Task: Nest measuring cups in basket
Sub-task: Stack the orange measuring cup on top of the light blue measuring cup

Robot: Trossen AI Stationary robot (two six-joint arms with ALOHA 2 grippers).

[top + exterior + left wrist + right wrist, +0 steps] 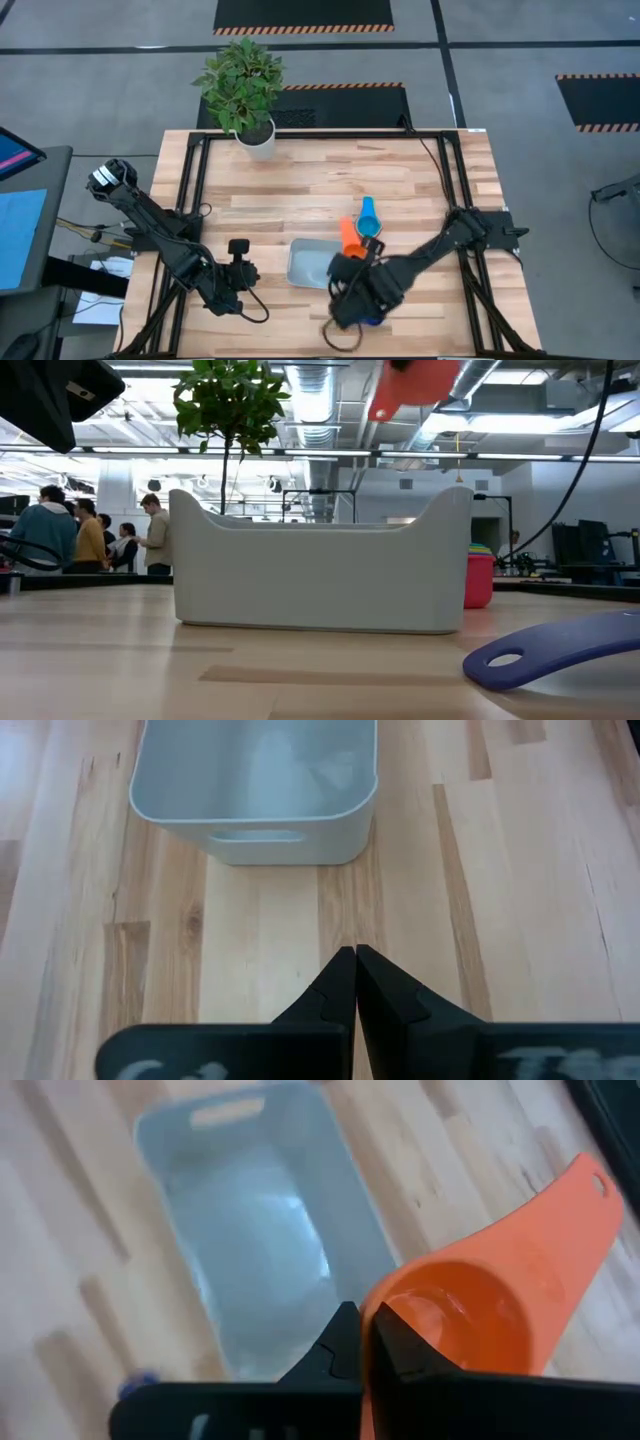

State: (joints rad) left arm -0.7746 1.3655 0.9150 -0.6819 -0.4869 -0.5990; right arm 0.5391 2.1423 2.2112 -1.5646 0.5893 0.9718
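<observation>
The right gripper, pinching the orange cup by its rim, should centre it over the stack of cups right of the basket, lower it and release upright.

Wooden table carries basket, plant pot, cups

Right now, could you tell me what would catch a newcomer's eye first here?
The orange measuring cup, gripped at its rim by the right pincer, is held above the empty basket at the table's middle. The left pincer waits shut beside the basket, and a potted plant stands at the far edge.
</observation>
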